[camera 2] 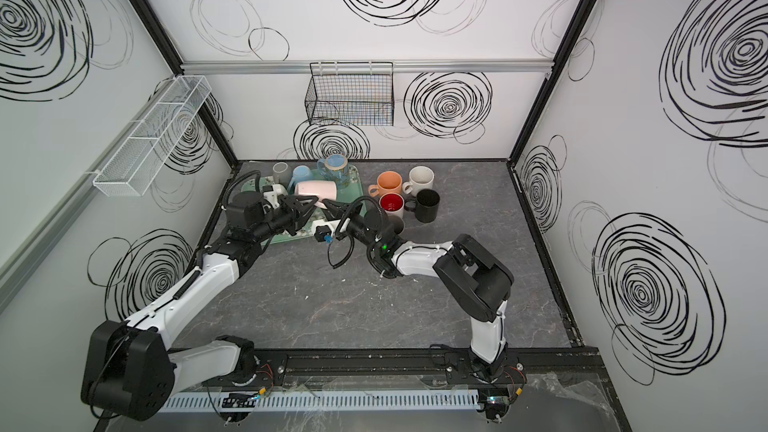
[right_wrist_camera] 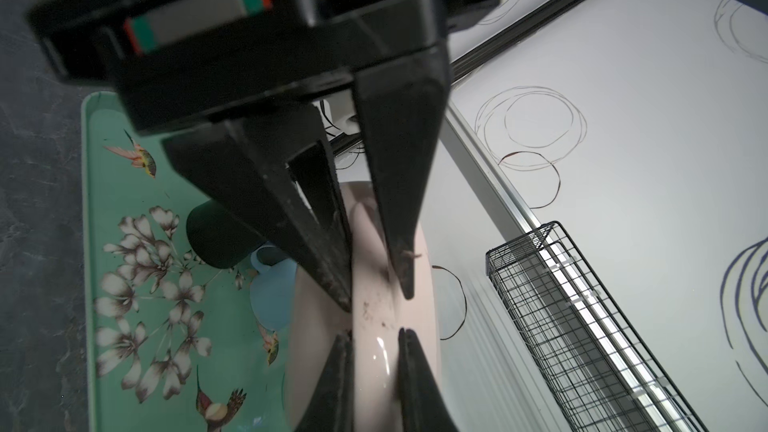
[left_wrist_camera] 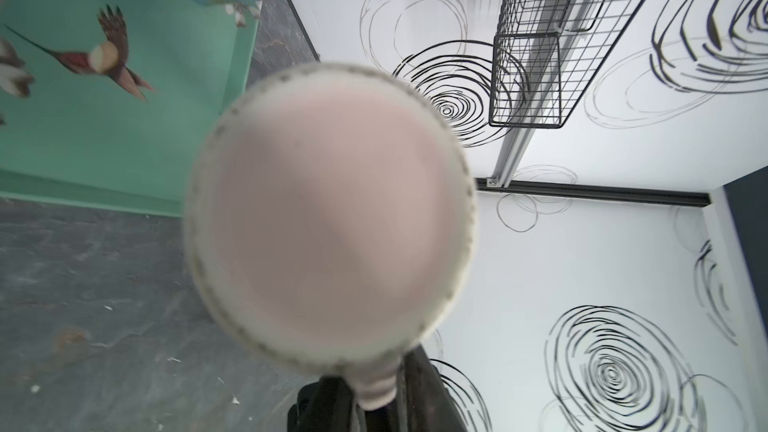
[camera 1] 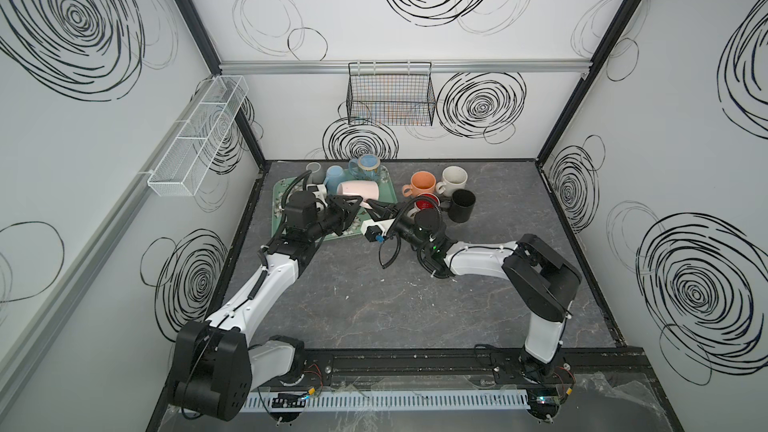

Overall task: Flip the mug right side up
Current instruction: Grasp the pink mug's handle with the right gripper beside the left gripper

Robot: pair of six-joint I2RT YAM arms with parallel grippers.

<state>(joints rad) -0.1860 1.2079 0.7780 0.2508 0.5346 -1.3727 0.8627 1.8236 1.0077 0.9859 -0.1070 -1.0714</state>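
Right pincer (right_wrist_camera: 376, 299) pinches the handle of the sideways pink ceramic mug (camera 1: 358, 192); whether the left pincer (right_wrist_camera: 372, 336) grips is unclear. The mug could pivot and drop onto the green floral tray (right_wrist_camera: 108, 126).

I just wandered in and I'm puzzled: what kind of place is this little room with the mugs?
Probably a robot test cell, not a kitchen: left arm and right arm on one rail, walls scrawled with black spirals, and a tray of mugs, including a pink mug.
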